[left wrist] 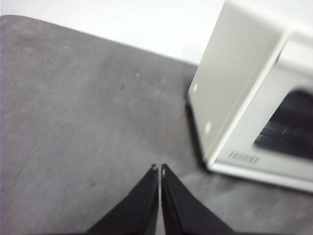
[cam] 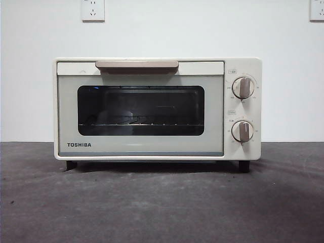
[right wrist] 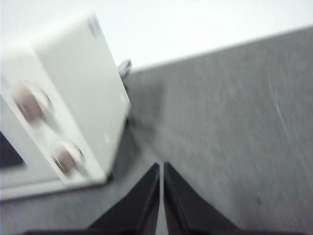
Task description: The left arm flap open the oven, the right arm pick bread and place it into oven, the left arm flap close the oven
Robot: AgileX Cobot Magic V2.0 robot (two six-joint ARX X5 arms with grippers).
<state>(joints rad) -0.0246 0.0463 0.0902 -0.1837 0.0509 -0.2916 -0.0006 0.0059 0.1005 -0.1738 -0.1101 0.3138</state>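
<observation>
Cream-white oven [cam: 157, 109] is sitting centre frame in the front view, on a dark grey table [cam: 162, 207], black feet down, door fully shut. Taupe handle [cam: 136, 65] is running along the door's top edge. Two round knobs [cam: 243, 87] are stacked on the right panel. Dark glass window [cam: 140, 110] is showing a wire rack inside; something dim is lying on the rack at left-centre, too dark to tell what. Bread is not clearly showing in any view. Two wall sockets [cam: 93, 10] are sitting at the upper corners of the front view on the white wall.

Left gripper [left wrist: 160, 169] is hanging over bare table off the oven's plain side, well apart from it, jaws pressed together with only a hairline gap, holding nothing. Oven [left wrist: 254, 98] is filling the right of that frame, blurred.

Right gripper [right wrist: 161, 165] is hovering over table near the oven's knob side, jaws likewise closed tip to tip, holding nothing. Oven [right wrist: 73, 88] is taking up the left of that frame, knobs [right wrist: 66, 155] blurred.
</observation>
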